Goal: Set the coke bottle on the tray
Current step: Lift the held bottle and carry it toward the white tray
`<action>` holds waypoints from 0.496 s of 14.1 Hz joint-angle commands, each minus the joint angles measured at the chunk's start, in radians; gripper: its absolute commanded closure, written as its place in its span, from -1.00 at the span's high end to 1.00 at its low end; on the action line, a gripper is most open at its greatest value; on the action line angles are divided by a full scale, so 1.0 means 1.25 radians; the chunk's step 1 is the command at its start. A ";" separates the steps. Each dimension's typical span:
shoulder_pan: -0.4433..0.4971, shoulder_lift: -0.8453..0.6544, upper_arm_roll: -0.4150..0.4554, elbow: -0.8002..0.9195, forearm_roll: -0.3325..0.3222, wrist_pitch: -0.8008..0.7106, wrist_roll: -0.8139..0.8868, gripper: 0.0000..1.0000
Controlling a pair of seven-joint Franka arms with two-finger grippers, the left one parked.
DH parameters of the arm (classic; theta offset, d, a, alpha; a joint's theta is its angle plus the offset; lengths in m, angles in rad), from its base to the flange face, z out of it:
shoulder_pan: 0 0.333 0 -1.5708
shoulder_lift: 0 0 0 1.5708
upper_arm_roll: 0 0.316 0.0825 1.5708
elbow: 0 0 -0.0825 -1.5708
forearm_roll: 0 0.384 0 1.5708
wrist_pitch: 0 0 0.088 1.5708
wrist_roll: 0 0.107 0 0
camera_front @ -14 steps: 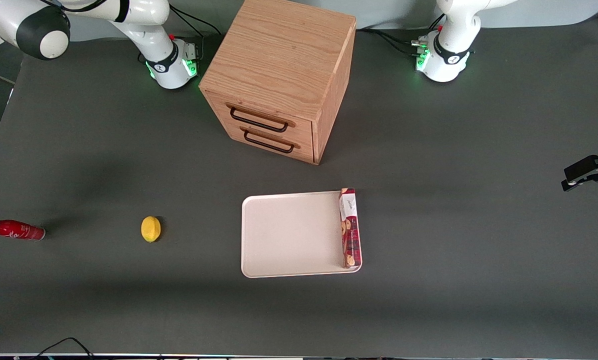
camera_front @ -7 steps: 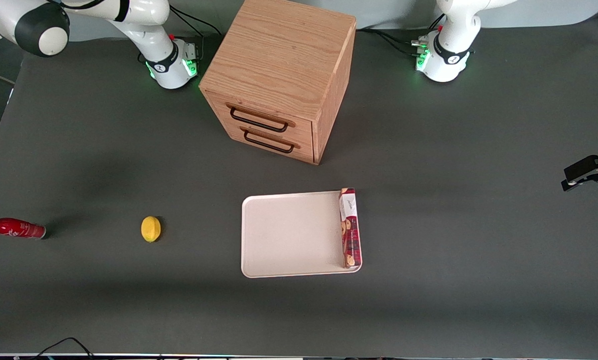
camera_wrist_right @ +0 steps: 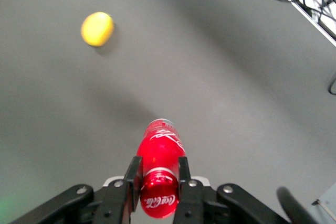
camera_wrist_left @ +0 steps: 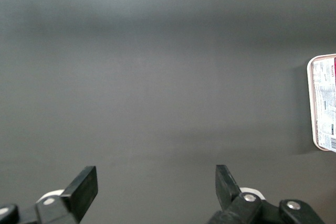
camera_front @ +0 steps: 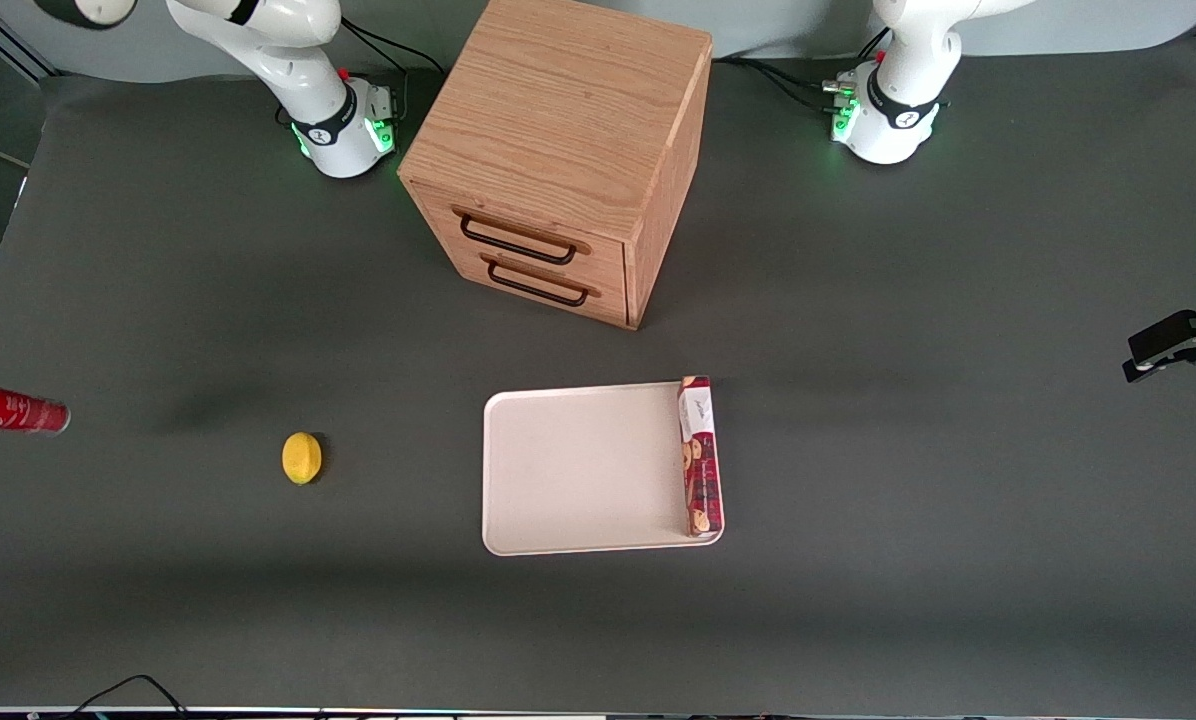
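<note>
The coke bottle [camera_front: 13,411] is a slim glossy red bottle with white script. It hangs upright above the table at the working arm's end, its cap end cut off by the front view's edge. In the right wrist view my gripper [camera_wrist_right: 158,177] is shut on the coke bottle [camera_wrist_right: 158,169] near its cap, one finger on each side. The gripper itself is out of the front view. The off-white tray [camera_front: 578,470] lies flat in the middle of the table, in front of the drawer cabinet, well away from the bottle.
A yellow lemon [camera_front: 302,458] lies on the table between the bottle and the tray; it also shows in the right wrist view [camera_wrist_right: 97,29]. A red patterned cookie box [camera_front: 699,456] stands along the tray's edge toward the parked arm. The wooden drawer cabinet [camera_front: 558,150] stands farther from the camera.
The bottle has risen off the table in my gripper and moved farther toward the view's edge. The working arm has lifted. Lemon, tray and box have not moved.
</note>
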 commanded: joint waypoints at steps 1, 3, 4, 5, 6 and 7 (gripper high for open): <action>-0.005 -0.049 0.078 0.083 -0.037 -0.137 0.126 -1.00; -0.011 -0.064 0.185 0.137 -0.052 -0.194 0.251 -1.00; -0.010 -0.072 0.247 0.142 -0.074 -0.196 0.311 -1.00; -0.011 -0.080 0.318 0.150 -0.100 -0.196 0.383 -1.00; -0.011 -0.080 0.393 0.157 -0.126 -0.196 0.481 -1.00; -0.012 -0.080 0.475 0.157 -0.134 -0.196 0.614 -1.00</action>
